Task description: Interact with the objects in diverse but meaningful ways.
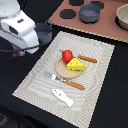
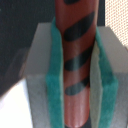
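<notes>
In the wrist view my gripper (image 2: pixel 75 80) is shut on a red-brown stick with dark stripes (image 2: pixel 75 25), its green pads (image 2: pixel 54 75) pressed on both sides. In the exterior view the white arm (image 1: pixel 21 30) hovers at the exterior view's left, beside a small grey pot (image 1: pixel 44 32); its fingers and the stick show faintly there. On the striped placemat (image 1: pixel 100 80) a round wooden board (image 1: pixel 64 71) carries a red tomato (image 1: pixel 66 55) and a yellow cheese wedge (image 1: pixel 76 64). A utensil with a brown wooden handle (image 1: pixel 87 58) lies beside them. The white fish (image 1: pixel 62 96) lies nearer the front.
A fork with an orange handle (image 1: pixel 70 82) lies on the mat by the board. At the back, a brown stove board (image 1: pixel 107 27) with black burners holds a grey pot (image 1: pixel 90 13). A tan bowl (image 1: pixel 123 17) stands at the exterior view's far right.
</notes>
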